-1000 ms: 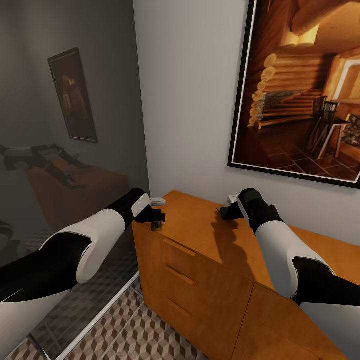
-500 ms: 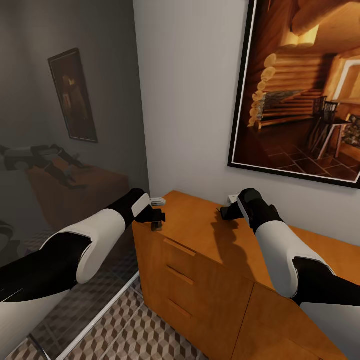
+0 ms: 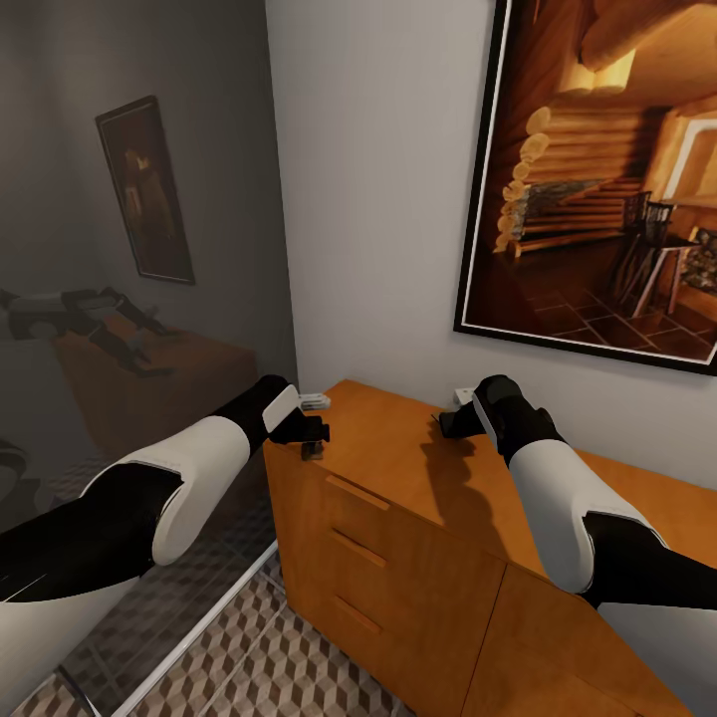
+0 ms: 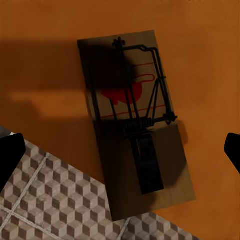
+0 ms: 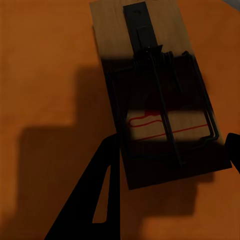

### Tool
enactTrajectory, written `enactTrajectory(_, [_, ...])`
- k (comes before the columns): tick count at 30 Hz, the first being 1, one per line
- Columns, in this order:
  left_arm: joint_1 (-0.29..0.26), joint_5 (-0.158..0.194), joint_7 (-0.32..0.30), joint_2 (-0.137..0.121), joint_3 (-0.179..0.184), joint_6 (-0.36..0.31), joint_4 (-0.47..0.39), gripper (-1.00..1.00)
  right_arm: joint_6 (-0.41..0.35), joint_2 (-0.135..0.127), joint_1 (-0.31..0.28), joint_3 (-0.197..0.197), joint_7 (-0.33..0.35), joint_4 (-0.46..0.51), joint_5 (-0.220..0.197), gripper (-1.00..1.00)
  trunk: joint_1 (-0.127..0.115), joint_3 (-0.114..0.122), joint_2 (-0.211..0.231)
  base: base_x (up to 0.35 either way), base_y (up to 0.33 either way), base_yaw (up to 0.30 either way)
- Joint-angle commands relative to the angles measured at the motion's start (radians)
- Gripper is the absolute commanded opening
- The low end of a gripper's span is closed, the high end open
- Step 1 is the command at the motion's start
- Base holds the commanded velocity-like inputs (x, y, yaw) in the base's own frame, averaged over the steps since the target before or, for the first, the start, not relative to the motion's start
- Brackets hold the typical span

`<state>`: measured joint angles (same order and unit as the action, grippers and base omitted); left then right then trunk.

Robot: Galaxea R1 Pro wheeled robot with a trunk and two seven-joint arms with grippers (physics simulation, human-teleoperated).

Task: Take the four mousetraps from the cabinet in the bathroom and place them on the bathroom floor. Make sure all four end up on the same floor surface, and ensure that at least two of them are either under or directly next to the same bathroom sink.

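Head view: both arms out over top of cabinet (image 3: 418, 498), wood chest w/ drawers, against wall under big framed picture (image 3: 607, 179). Left claw (image 3: 311, 438) at cabinet's near-left corner, pointing down; right claw (image 3: 453, 423) further in, toward wall. Traps too small to pick out here. Patterned bathroom floor (image 3: 289, 667) below cabinet front.

Left wrist view: mousetrap (image 4: 137, 120) flat on cabinet surface, straight below claw, one end poking past the edge over the tiles. Dark fingertips (image 4: 10, 155) at both frame sides, well apart, nothing held. Trap's long axis runs roughly across the line between the tips, so closing would pinch the narrow width – good lineup, by the look of it.

Right wrist view: second mousetrap (image 5: 157, 95) flat on surface, below claw. One fingertip (image 5: 232, 150) at frame edge; other left of centre, beside the trap, so claw at least partly open. Long axis again across the finger line.

Each arm has own trap directly under it; next move likely straight descent.
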<state>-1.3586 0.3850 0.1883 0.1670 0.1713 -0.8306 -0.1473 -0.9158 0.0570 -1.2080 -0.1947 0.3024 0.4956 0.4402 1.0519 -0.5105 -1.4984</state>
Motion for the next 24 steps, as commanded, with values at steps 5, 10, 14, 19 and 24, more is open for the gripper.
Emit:
enactTrajectory(5, [0.000,0.011,0.006,0.000,0.007,-0.004,-0.001,1.00,-0.003,0.001,-0.001,-0.008,0.006,0.001,0.009,-1.00,0.000,-0.001,-0.001,0.000,0.000,0.000])
enactTrajectory(10, [0.000,0.011,0.006,0.000,0.007,-0.004,-0.002,1.00,-0.003,0.001,-0.001,-0.008,0.006,0.001,0.009,-1.00,0.000,-0.001,-0.001,0.000,0.000,0.000])
enactTrajectory(14, [0.000,0.011,0.006,0.000,0.007,-0.004,-0.003,1.00,-0.003,0.001,-0.001,-0.008,0.006,0.001,0.009,-1.00,0.000,-0.001,-0.001,0.000,0.000,0.000])
enactTrajectory(19, [0.000,0.011,0.006,0.000,0.007,-0.004,-0.003,1.00,-0.003,0.001,-0.001,-0.008,0.006,0.001,0.009,-1.00,0.000,-0.001,-0.001,0.000,0.000,0.000])
enactTrajectory(24, [0.000,0.011,0.006,0.000,0.007,-0.004,-0.003,1.00,-0.003,0.001,-0.001,-0.008,0.006,0.001,0.009,-1.00,0.000,-0.001,-0.001,0.000,0.000,0.000])
